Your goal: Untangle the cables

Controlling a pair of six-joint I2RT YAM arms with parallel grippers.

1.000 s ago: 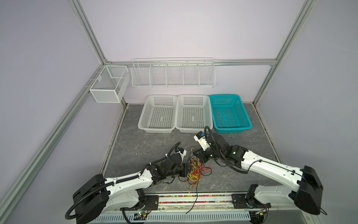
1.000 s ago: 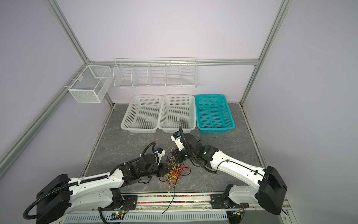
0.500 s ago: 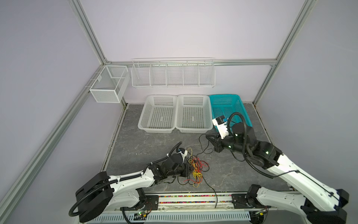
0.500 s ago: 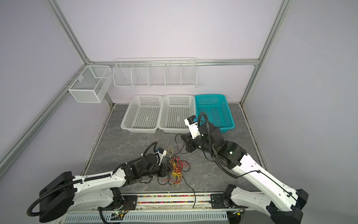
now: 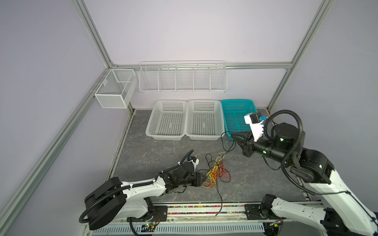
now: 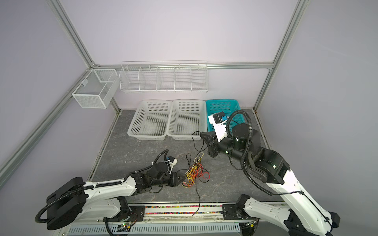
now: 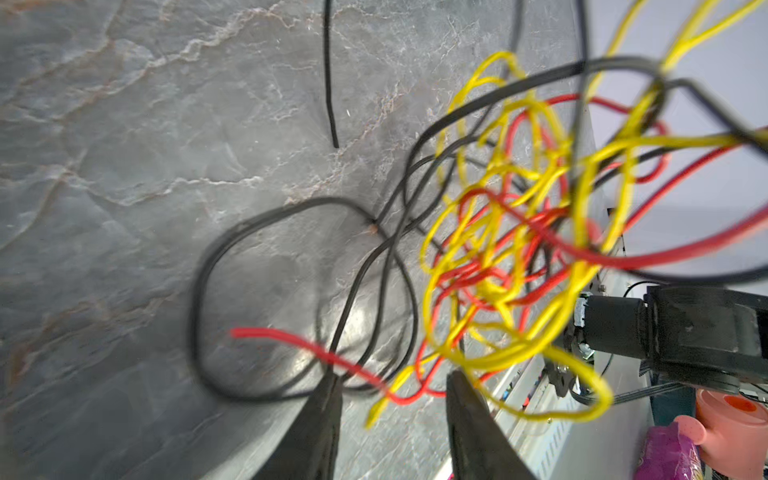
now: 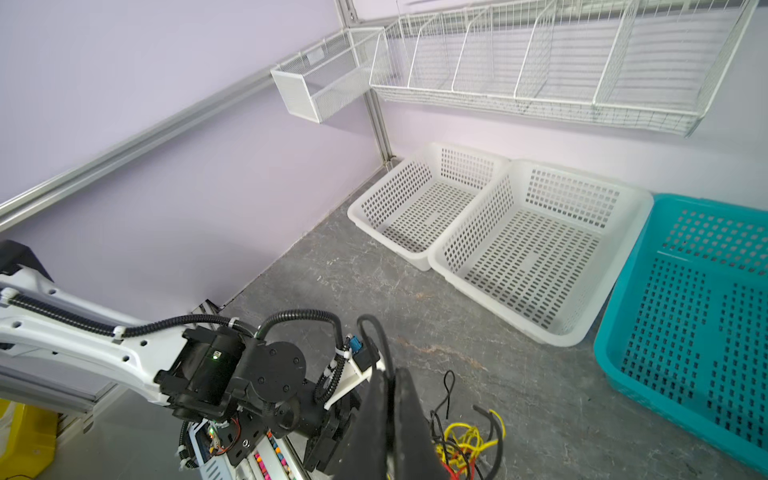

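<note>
Here, a knot of thin red, yellow and black cables (image 5: pixel 216 173) lay on the grey stone-patterned tabletop (image 5: pixel 159 155), toward 6 o'clock of its middle in both top views. At 1 o'clock of the knot, well apart from it, the right gripper (image 5: pixel 235 137) hung above the surface. Its jaws were pressed together on a thin black cable (image 8: pixel 383 338). The right wrist view showed that cable arching out between the closed fingers (image 8: pixel 409 419), and both top views showed it dropping in a slack loop back to the knot. Another black strand (image 5: pixel 219 196) trailed from the knot toward 6 o'clock and crossed the front rail (image 5: pixel 194 210).

At 9 o'clock, just beside the knot, the left gripper (image 5: pixel 201 179) sat low over the tabletop. In the left wrist view its two fingers (image 7: pixel 322 415) stood partly apart. A red strand (image 7: pixel 291 338) and a yellow end (image 7: pixel 374 411) crossed the gap, with neither finger pinching them.

The right gripper was near the 7 o'clock corner of a teal perforated plastic basket (image 5: pixel 237 101). Two white perforated plastic baskets (image 5: pixel 152 122) stood touching at 12 o'clock of the knot, with the teal one against their 3 o'clock side. On the back wall hung a white wire rack (image 5: pixel 183 90) of five compartments, and at 10 o'clock a white mesh box (image 5: pixel 110 100).
</note>
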